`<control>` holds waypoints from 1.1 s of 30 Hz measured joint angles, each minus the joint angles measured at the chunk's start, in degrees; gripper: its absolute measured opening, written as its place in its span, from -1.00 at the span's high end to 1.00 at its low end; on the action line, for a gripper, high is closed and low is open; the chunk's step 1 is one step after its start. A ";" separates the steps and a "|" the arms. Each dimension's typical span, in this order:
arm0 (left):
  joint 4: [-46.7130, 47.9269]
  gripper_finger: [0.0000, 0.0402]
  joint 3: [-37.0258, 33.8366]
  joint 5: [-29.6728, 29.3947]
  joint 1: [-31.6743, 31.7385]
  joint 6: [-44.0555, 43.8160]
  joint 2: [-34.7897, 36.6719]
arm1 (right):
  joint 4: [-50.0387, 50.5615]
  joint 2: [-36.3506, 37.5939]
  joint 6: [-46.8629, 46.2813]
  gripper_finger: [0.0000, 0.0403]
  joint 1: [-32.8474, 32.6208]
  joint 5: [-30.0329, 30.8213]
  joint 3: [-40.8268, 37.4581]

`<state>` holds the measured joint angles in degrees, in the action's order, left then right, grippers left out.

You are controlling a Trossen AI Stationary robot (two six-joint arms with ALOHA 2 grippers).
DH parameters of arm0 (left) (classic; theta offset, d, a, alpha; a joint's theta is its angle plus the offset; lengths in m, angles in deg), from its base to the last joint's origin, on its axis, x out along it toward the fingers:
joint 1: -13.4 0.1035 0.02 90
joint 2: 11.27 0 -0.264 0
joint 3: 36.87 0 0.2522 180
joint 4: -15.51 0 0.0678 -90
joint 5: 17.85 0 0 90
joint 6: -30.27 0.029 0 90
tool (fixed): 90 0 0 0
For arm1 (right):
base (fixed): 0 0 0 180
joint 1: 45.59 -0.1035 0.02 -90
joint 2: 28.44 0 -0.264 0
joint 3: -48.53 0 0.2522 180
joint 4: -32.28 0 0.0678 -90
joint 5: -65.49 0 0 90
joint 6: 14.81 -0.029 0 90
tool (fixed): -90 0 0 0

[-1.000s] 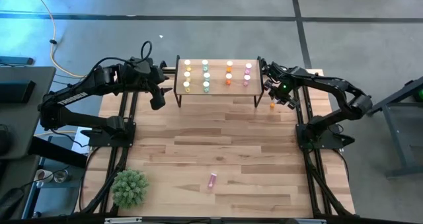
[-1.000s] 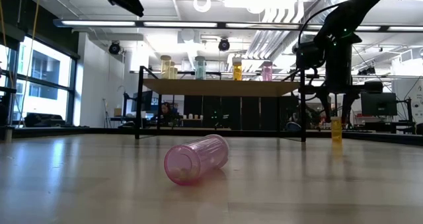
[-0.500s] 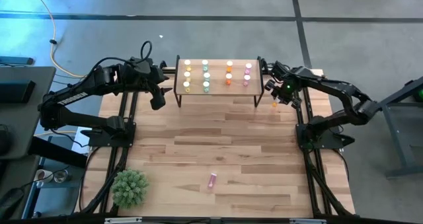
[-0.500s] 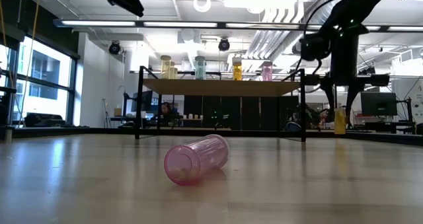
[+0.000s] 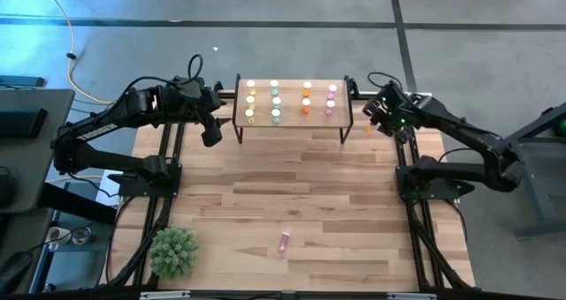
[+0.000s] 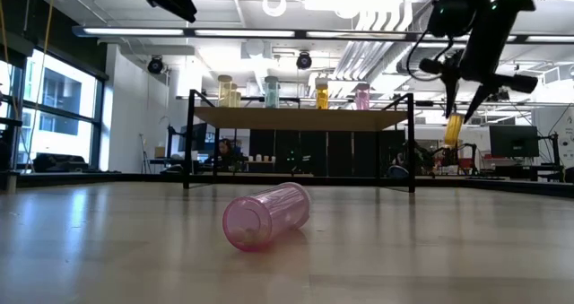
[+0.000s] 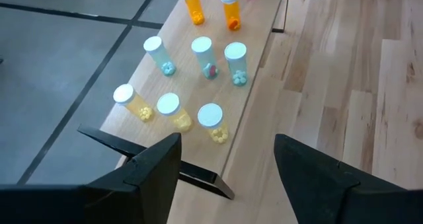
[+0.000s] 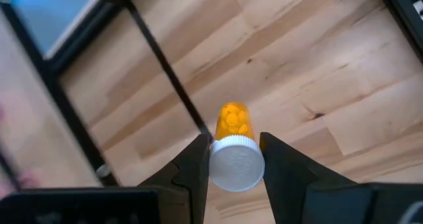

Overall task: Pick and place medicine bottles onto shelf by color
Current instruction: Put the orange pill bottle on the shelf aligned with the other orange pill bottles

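Observation:
The shelf [image 5: 290, 86] stands at the table's far edge and bears upright medicine bottles in rows of yellow [image 7: 168, 108], green [image 7: 201, 52], orange [image 7: 230, 4] and pink [image 5: 331, 99]. My right gripper [image 8: 234, 151] hangs beside the shelf's right end, shut on an orange bottle [image 8: 232, 123] that is in the air [image 6: 454, 129]. My left gripper [image 7: 228, 178] hovers open and empty above the shelf's left end [image 5: 212, 127]. A pink bottle [image 5: 285, 241] lies on its side on the table near the front edge [image 6: 266, 216]. My right gripper pinches the orange bottle's white cap [image 8: 236, 164] between its two fingers. The fingers come from above, pointing steeply down. The bottle hangs below them, a little tilted, clear of the table and about level with the shelf board [image 6: 296, 118].
A small green plant [image 5: 173, 251] sits at the table's near left corner. The shelf's black legs [image 5: 345, 132] stand close to the held bottle. Bare wooden tabletop [image 5: 292, 185] lies between the shelf and the lying pink bottle.
My right gripper has risen and drawn toward the table's far right corner, tipping as it went. The orange bottle, which stood on the table beside the shelf's right legs, has been lifted clear and now hangs at shelf height.

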<state>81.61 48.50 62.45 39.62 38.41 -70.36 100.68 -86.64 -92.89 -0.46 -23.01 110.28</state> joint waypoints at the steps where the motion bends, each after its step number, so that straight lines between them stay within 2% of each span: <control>1: 0.00 -0.16 0.00 0.00 0.00 0.00 0.00 | -0.01 0.93 -0.09 0.48 -0.39 0.44 0.00; 8: -0.04 -0.13 0.00 0.02 0.00 0.00 -0.04 | -1.81 6.37 -1.40 0.48 -3.06 4.27 0.02; 20: -2.01 -0.13 0.00 0.05 0.00 0.02 -0.17 | -13.56 11.07 2.26 0.48 -6.94 9.90 0.54; 25: -2.97 -0.13 0.00 0.07 0.00 0.00 -0.17 | -13.52 11.07 7.04 0.48 -8.08 13.08 4.60; 33: -3.15 -0.13 0.00 0.22 0.00 -0.86 -0.19 | -18.18 10.31 15.17 0.48 -10.88 14.59 10.19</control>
<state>78.46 48.50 62.67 39.62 37.56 -70.55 82.50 -76.33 -77.72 -11.35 -8.42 120.47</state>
